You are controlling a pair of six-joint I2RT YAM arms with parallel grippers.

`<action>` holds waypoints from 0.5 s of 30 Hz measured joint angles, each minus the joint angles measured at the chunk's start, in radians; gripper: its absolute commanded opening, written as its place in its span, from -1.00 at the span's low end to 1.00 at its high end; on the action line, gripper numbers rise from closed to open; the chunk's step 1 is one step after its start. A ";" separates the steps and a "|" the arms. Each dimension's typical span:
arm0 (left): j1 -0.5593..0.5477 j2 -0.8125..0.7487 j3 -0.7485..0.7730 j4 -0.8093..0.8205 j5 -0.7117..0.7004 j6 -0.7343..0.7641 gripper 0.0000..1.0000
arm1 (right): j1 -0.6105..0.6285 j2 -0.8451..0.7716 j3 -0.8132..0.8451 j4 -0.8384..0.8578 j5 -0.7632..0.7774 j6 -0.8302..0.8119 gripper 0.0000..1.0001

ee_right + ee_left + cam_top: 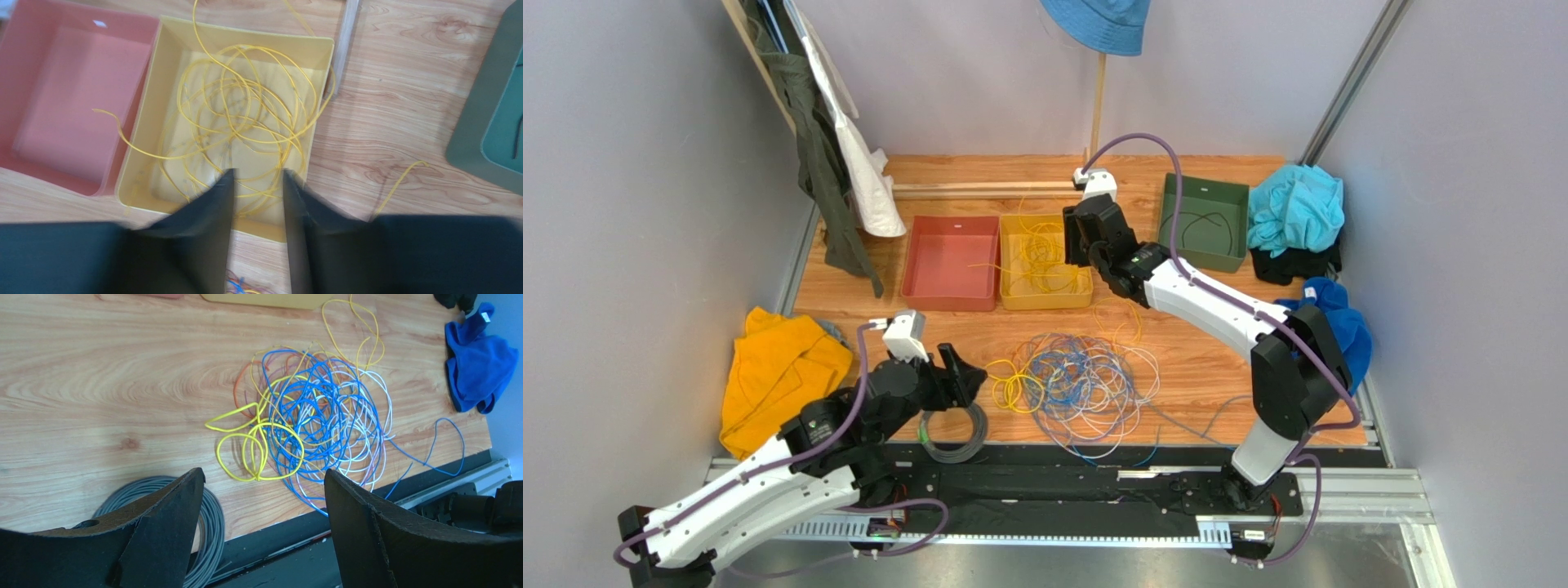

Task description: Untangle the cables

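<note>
At lower left the left gripper (961, 374) hangs wide open and holds nothing, just beside the pile. In the lower middle most of the cables (1081, 380) lie as one tangle of yellow, blue and pale loops on the table (891, 325). Some yellow ones already lie in the yellow bin (1044, 299) above it. The right gripper (1085, 233) hovers there, jaws apart and empty. Most of the untangling seems left to do.

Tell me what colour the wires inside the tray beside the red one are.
Yellow wires, in a yellow tray; right wrist view shows it best.
</note>
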 measured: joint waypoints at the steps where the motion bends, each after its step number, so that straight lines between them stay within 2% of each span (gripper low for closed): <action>1: 0.000 -0.006 0.013 -0.014 -0.011 0.003 0.61 | 0.000 0.000 -0.011 0.003 -0.003 0.000 -0.76; 2: 0.000 -0.013 0.024 -0.027 -0.021 0.007 0.61 | 0.000 0.000 -0.017 0.003 -0.006 0.001 -0.99; 6: 0.000 -0.039 0.046 -0.064 -0.051 0.019 0.61 | -0.003 0.002 -0.004 0.002 -0.020 0.008 -0.96; 9: 0.000 -0.042 0.048 -0.082 -0.062 0.021 0.61 | -0.004 0.019 0.034 0.010 -0.061 0.011 -0.72; 10: 0.000 -0.042 0.048 -0.084 -0.064 0.021 0.61 | -0.004 0.025 0.039 0.018 -0.077 0.014 -0.51; 11: 0.000 -0.042 0.048 -0.085 -0.065 0.021 0.61 | -0.004 0.035 0.045 0.028 -0.099 0.019 -0.43; 13: 0.000 -0.042 0.048 -0.085 -0.065 0.021 0.61 | -0.003 0.063 0.055 0.042 -0.154 0.032 -0.34; 15: 0.000 -0.042 0.047 -0.085 -0.065 0.023 0.61 | 0.002 0.103 0.072 0.050 -0.197 0.037 -0.33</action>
